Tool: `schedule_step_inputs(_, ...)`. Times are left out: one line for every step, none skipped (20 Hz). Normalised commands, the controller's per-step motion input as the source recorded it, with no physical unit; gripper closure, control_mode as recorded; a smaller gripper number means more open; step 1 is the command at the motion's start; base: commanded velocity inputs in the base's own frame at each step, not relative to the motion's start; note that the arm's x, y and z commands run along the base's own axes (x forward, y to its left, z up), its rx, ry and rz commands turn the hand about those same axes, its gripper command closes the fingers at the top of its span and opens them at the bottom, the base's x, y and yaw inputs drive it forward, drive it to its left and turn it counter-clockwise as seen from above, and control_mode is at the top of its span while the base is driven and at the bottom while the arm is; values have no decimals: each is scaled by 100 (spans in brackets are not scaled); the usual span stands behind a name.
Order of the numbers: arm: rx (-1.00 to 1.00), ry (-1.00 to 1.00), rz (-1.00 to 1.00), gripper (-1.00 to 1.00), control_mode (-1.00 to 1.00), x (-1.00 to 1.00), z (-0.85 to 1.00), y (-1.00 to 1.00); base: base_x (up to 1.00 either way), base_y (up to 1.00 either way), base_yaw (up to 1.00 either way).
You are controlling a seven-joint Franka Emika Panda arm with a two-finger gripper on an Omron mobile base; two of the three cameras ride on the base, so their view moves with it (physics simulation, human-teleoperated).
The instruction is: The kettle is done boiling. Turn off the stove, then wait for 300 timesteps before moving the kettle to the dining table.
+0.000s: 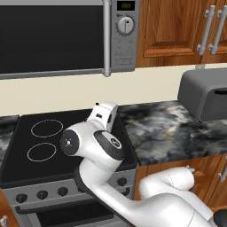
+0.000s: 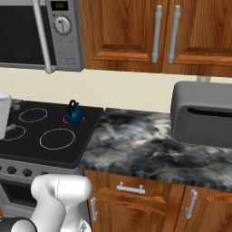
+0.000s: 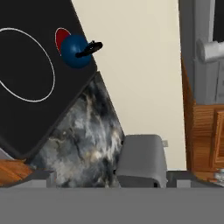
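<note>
I see a steel microwave (image 1: 66,37) with a round dial (image 1: 125,25) mounted above, and wood wall cabinets (image 2: 149,34) with long metal handles (image 2: 156,34) to its right. Below them a cream wall (image 2: 131,93) meets a dark marbled counter (image 2: 149,145). A grey bread-box-shaped appliance (image 2: 201,113) sits on that counter against the wall. Underneath I see wood base cabinets (image 2: 136,204) with silver pulls (image 2: 129,188).

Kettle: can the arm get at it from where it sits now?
Probably yes. The kettle stands alone on the stove's back-right burner, which glows red, with nothing beside or above it. In the hand view it lies ahead of the camera, unobstructed. The open gripper is not yet near it.
</note>
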Motion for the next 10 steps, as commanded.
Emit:
schedule_step_inputs(-22, 0, 11, -100, -100, -3, -16, 31, 0, 0, 0)
schedule_step_inputs(-22, 0, 11, -100, -100, -2, -16, 29, 0, 0, 0)
schedule_step_inputs(-21, 0, 11, -100, -100, -3, -15, 28, 0, 0, 0)
schedule_step_inputs(-21, 0, 11, -100, -100, -1, -17, 29, 0, 0, 0)
schedule_step_inputs(-21, 0, 11, -100, -100, -1, -17, 29, 0, 0, 0)
schedule_step_inputs(-21, 0, 11, -100, -100, 0, -17, 31, 0, 0, 0)
schedule_step_inputs(-21, 0, 11, -100, -100, 0, -20, 32, 0, 0, 0)
schedule_step_inputs(-21, 0, 10, -100, -100, 0, -20, 33, 0, 0, 0)
schedule_step_inputs(-21, 0, 10, -100, -100, 0, -24, 32, 0, 0, 0)
schedule_step_inputs(-21, 0, 10, -100, -100, 0, -24, 32, 0, 0, 0)
